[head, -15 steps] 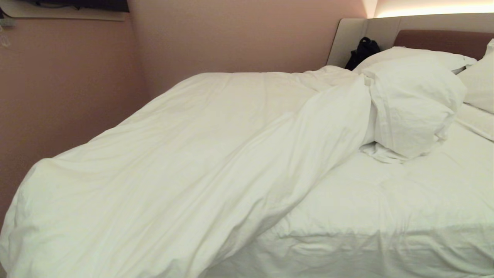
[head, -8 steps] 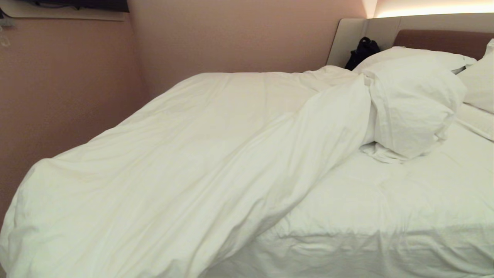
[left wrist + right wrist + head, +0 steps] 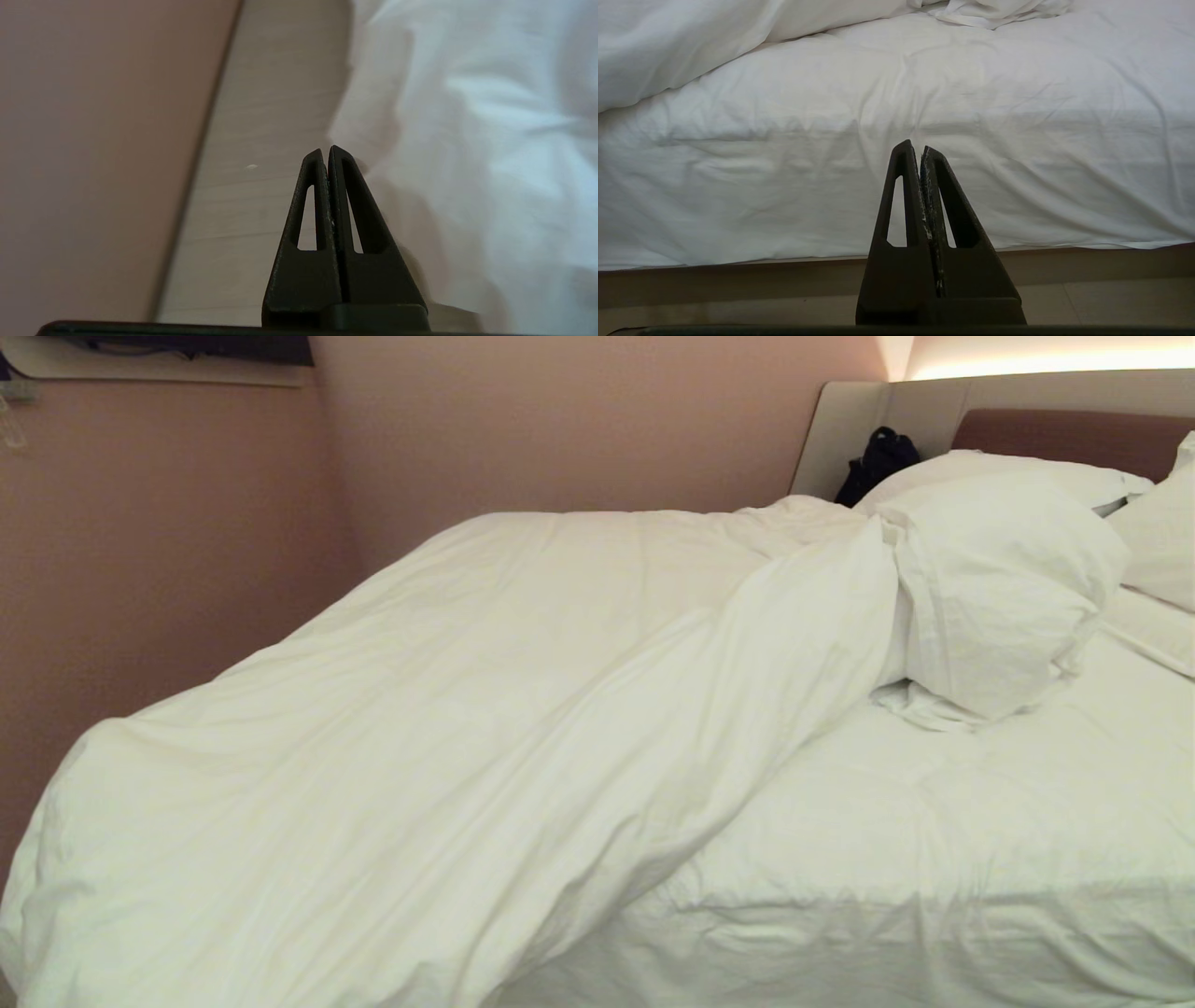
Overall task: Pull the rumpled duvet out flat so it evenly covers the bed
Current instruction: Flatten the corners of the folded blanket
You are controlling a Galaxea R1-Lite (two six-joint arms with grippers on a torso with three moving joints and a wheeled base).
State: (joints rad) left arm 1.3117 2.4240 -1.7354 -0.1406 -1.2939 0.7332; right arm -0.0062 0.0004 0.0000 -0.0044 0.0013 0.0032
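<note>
Wrist views: left gripper [image 3: 327,151] and right gripper [image 3: 920,147] fingers together, empty, beside the duvet [image 3: 467,140].

matte black wedge-shaped left gripper [image 3: 327,151] and right gripper [image 3: 917,148], slotted triangular fingers, scuffed whitish inner pads

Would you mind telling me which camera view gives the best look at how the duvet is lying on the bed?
The head view: the duvet lies bunched diagonally, leaving bare sheet on the bed. The left wrist view shows only a hanging fold beside the shut left gripper; the right wrist view catches just its edge above the mattress side.
</note>
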